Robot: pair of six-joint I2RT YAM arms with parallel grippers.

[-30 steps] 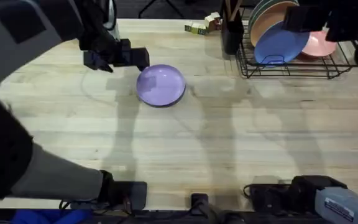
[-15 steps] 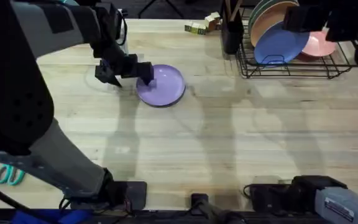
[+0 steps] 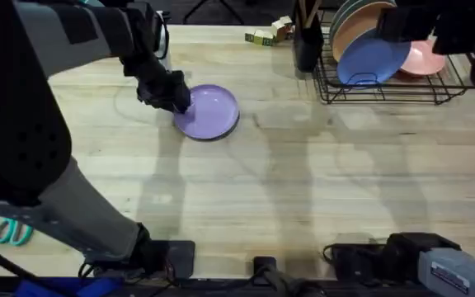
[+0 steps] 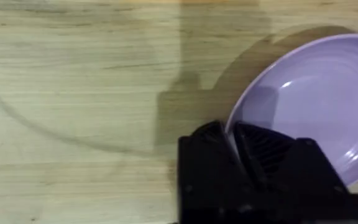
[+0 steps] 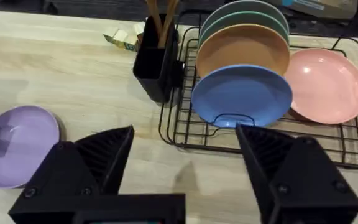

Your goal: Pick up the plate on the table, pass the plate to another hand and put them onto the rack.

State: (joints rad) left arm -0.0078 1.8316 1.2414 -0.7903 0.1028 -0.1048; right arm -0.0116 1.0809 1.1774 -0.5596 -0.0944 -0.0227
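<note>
The lavender plate (image 3: 210,112) lies on the light-wood table (image 3: 303,181), left of centre. My left gripper (image 3: 176,100) is at the plate's left rim. In the left wrist view its black fingers (image 4: 211,138) are shut on the rim of the plate (image 4: 316,106), one inside and one outside. The right gripper (image 5: 185,168) hangs open and empty above the table near the rack (image 5: 185,140), with the plate (image 5: 18,144) far off. The black wire rack (image 3: 386,91) stands at the far right.
The rack holds a blue plate (image 3: 373,58), a pink plate (image 3: 425,59), and orange and green plates (image 5: 244,43). A black utensil holder (image 3: 308,45) stands at its left side. Small blocks (image 3: 266,35) lie at the far edge. Scissors (image 3: 11,233) lie near left.
My left gripper came down from beside the plate onto its left rim and shut on it. The plate shifted slightly left. The right arm has not moved.
</note>
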